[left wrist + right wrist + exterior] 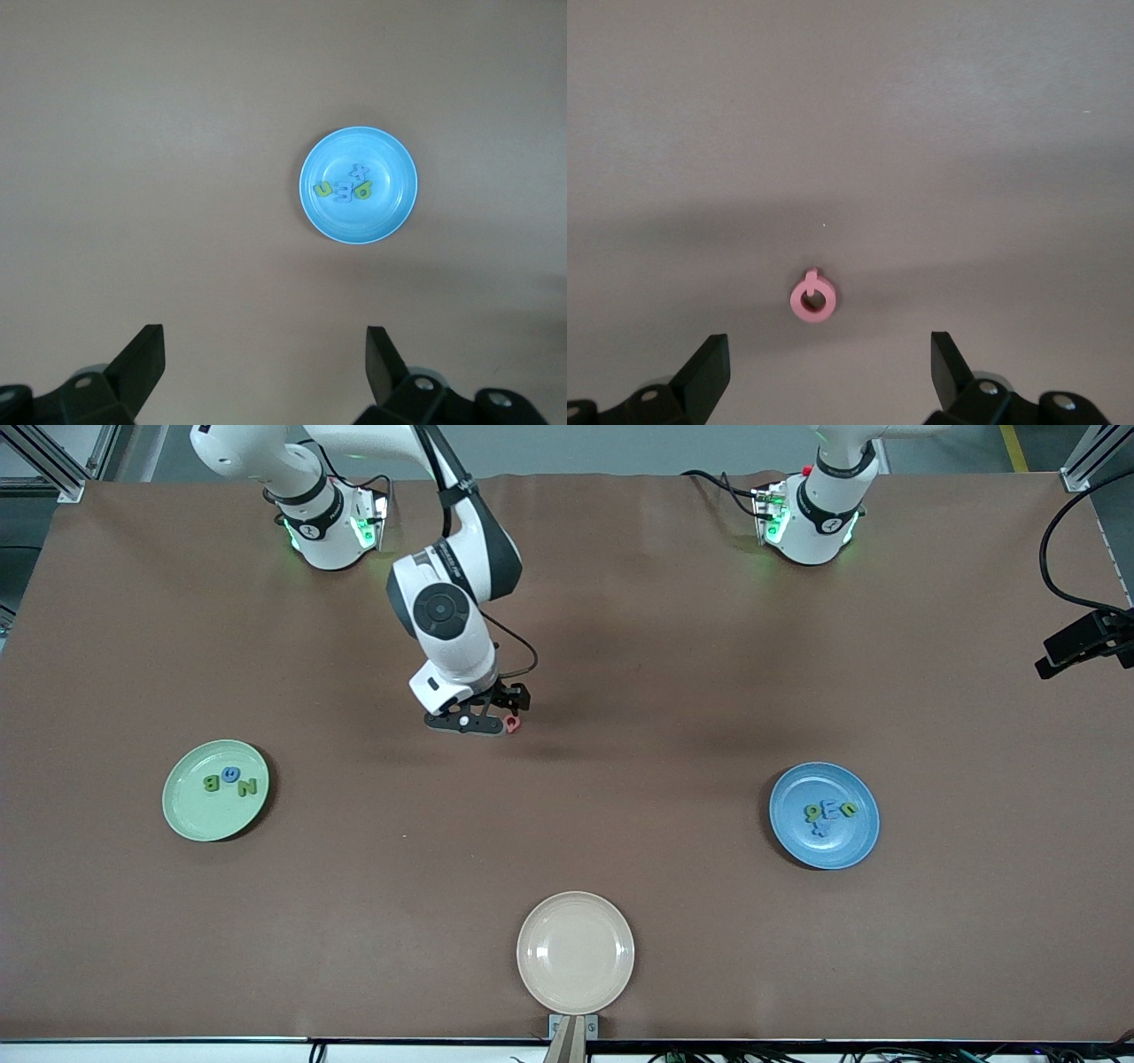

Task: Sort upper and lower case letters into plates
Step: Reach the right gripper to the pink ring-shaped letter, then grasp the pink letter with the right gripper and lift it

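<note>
Lying flat on the brown table [620, 646], the pale green plate [190, 815] at the right arm's end holds 3 letters: B [211, 783], G [230, 774], N [245, 786]. Blue plate [824, 846] at the left arm's end holds 4 small letters [828, 811], hard to read. Cream plate [575, 953] is nearest the camera. Pink Q [812, 300] lies on the table. Right gripper [824, 372] is over it, wide open, holding nothing. Left gripper [266, 367] is wide open, high over the table; its arm is mostly cut off.

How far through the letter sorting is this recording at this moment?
Nearly finished. The pale green plate holds three letters, the blue plate four. Only the pink Q remains on the table; the open right gripper hovers over it. The left gripper waits open, high above the blue plate's end.
</note>
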`<state>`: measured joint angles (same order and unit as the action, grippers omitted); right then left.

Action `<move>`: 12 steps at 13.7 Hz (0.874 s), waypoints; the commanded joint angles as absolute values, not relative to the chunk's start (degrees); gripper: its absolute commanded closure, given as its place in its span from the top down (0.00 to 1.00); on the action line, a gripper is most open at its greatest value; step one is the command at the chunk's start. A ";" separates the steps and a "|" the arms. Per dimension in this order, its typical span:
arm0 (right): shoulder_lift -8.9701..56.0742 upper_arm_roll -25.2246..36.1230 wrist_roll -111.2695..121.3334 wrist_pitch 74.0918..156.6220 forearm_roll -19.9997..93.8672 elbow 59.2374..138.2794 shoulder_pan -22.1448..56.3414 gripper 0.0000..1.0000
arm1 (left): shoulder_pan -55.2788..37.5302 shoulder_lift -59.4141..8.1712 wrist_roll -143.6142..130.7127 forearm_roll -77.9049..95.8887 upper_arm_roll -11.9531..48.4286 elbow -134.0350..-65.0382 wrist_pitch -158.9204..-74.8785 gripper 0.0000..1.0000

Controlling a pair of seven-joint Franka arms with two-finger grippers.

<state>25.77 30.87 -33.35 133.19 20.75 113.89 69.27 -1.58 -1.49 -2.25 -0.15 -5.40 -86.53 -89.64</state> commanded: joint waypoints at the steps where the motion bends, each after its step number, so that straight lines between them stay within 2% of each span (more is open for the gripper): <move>1: 29.69 31.03 -34.10 137.27 25.38 113.73 70.93 1.00 | -1.32 -1.14 -0.27 0.97 -5.54 -87.01 -89.47 1.00; 3: 32.42 29.63 -34.10 139.21 26.37 113.47 71.02 0.99 | -0.88 -1.14 2.36 0.97 -5.54 -87.01 -89.47 1.00; 6: 34.01 29.53 -34.10 139.66 26.45 113.20 70.75 0.82 | -0.97 -1.14 2.55 0.97 -5.45 -86.92 -89.47 1.00; 12: 36.30 29.36 -34.10 139.66 28.92 111.45 71.02 0.75 | -0.88 -0.71 2.20 0.97 -5.27 -87.01 -87.21 1.00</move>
<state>34.91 29.29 -33.51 139.54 27.49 112.62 70.65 -1.25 -1.59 1.13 -0.14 -5.39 -86.84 -89.29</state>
